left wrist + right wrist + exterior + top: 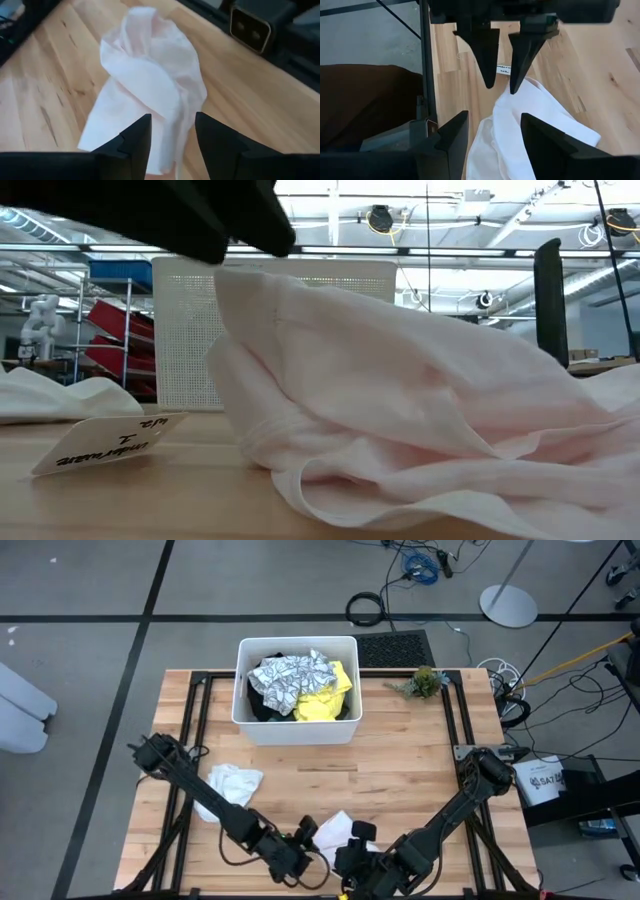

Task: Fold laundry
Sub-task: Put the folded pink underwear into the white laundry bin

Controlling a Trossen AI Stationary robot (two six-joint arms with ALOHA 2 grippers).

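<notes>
My left end effector (172, 135) and right end effector (492, 132), both apart, straddle the white cloth (150, 80) on the tabletop (420, 760).

A light wooden bench (400, 755) with a dark metal frame fills the middle of the high view. At its twelve o'clock edge stands a rigid white plastic tub (296, 725). Toward one o'clock on the bench lies a small green sprig of a plant (424, 681). Beyond the bench at twelve o'clock, a coiled black cable (366, 608) rests on the grey floor, and a round white stand base (508, 606) sits at about one o'clock. In the low view, a handwritten paper label (105, 444) sits tilted on the bench.
</notes>
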